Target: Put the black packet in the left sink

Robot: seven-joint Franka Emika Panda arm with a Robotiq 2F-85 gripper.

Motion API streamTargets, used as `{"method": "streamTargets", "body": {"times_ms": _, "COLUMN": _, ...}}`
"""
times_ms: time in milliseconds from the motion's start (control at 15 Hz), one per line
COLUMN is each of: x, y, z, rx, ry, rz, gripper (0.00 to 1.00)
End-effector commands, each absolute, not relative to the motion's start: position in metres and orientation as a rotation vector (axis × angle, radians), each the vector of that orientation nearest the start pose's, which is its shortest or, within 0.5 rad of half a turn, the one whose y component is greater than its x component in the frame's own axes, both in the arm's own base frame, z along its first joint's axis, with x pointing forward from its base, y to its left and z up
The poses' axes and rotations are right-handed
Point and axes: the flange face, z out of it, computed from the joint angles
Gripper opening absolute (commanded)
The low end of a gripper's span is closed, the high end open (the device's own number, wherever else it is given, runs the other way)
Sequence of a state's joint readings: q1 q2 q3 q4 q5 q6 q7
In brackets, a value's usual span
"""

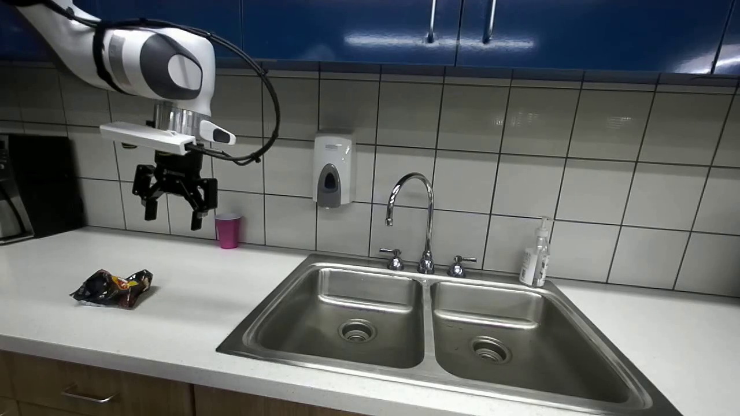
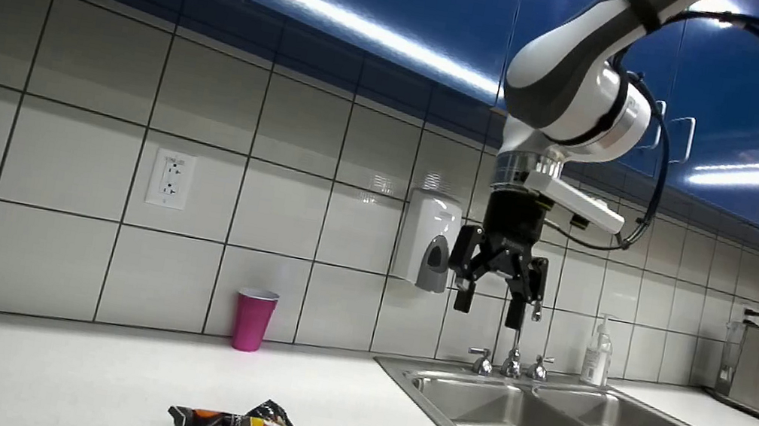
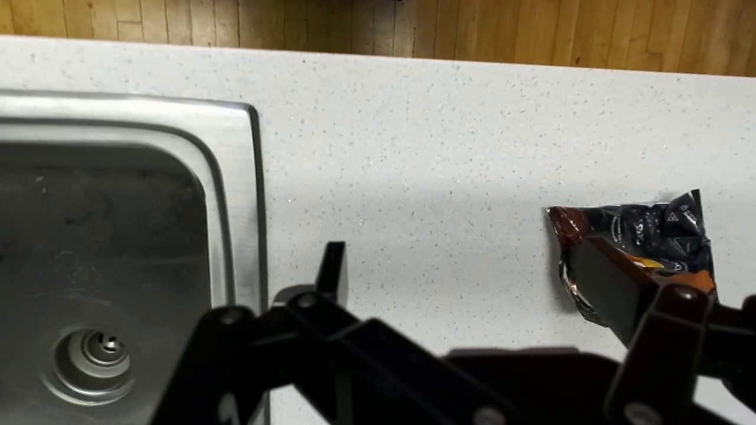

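Pale tiles (image 1: 474, 121) with dark joints cover the wall, and blue cabinets (image 1: 358, 29) hang above them in both exterior views. Below runs a white counter (image 1: 196, 277), which my wrist view shows finely speckled, with a wooden floor (image 3: 354, 26) past its edge.

My gripper (image 1: 173, 216) hangs high over the counter, pointing down. Its fingers (image 3: 611, 289) stand wide apart and I have hold of nothing; between them my wrist view shows mostly counter.

The packet (image 1: 113, 289) lies on the counter, well below me and well apart from the left sink (image 1: 289, 335). It is black and crumpled, with orange, yellow and reddish marks, and in an exterior view the lower border cuts it off. In my wrist view one finger hides part of it, though both exterior views show the two apart.

The left sink is a rectangular steel basin with a round drain (image 1: 357, 331); a narrow divider (image 1: 428, 323) parts it from the right basin (image 1: 549, 358). Behind them a tall curved tap (image 1: 429, 225) rises between two handles (image 1: 395, 260), and a clear pump bottle (image 1: 535, 260) stands upright at the back right corner.

Nearer the packet, a pink cup (image 1: 228, 233) stands upright on the counter, near the wall. A white and grey dispenser (image 1: 334, 167) is fixed to the tiles between cup and tap, as an exterior view has it. Also in an exterior view, an outlet (image 2: 170, 178) sits in the tiles, and a steel appliance (image 2: 755, 364) stands on the counter beyond the right basin.
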State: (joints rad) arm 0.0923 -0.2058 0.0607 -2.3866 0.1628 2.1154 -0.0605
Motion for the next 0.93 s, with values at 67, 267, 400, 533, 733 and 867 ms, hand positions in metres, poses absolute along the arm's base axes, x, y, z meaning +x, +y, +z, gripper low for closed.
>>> {"method": "streamTargets", "body": {"times_ms": 67, "x": 0.494, "y": 0.091, "z": 0.368, "rx": -2.959, "ry": -0.455, "rz": 0.095, "gripper": 1.0}}
{"method": "streamTargets", "body": {"times_ms": 267, "x": 0.513, "y": 0.105, "z": 0.353, "rx": -2.881, "ry": -0.627, "rz": 0.064, "gripper": 1.0}}
{"method": "streamTargets", "body": {"times_ms": 400, "x": 0.527, "y": 0.114, "z": 0.346, "rx": -2.821, "ry": -0.737, "rz": 0.049, "gripper": 1.0}}
{"method": "streamTargets", "body": {"times_ms": 533, "x": 0.538, "y": 0.124, "z": 0.344, "rx": -2.746, "ry": -0.865, "rz": 0.043, "gripper": 1.0}}
{"method": "streamTargets", "body": {"times_ms": 733, "x": 0.548, "y": 0.142, "z": 0.343, "rx": -2.647, "ry": -1.074, "rz": 0.038, "gripper": 1.0}}
{"method": "streamTargets", "body": {"times_ms": 867, "x": 0.552, "y": 0.155, "z": 0.341, "rx": -2.58, "ry": -1.209, "rz": 0.046, "gripper": 1.0}}
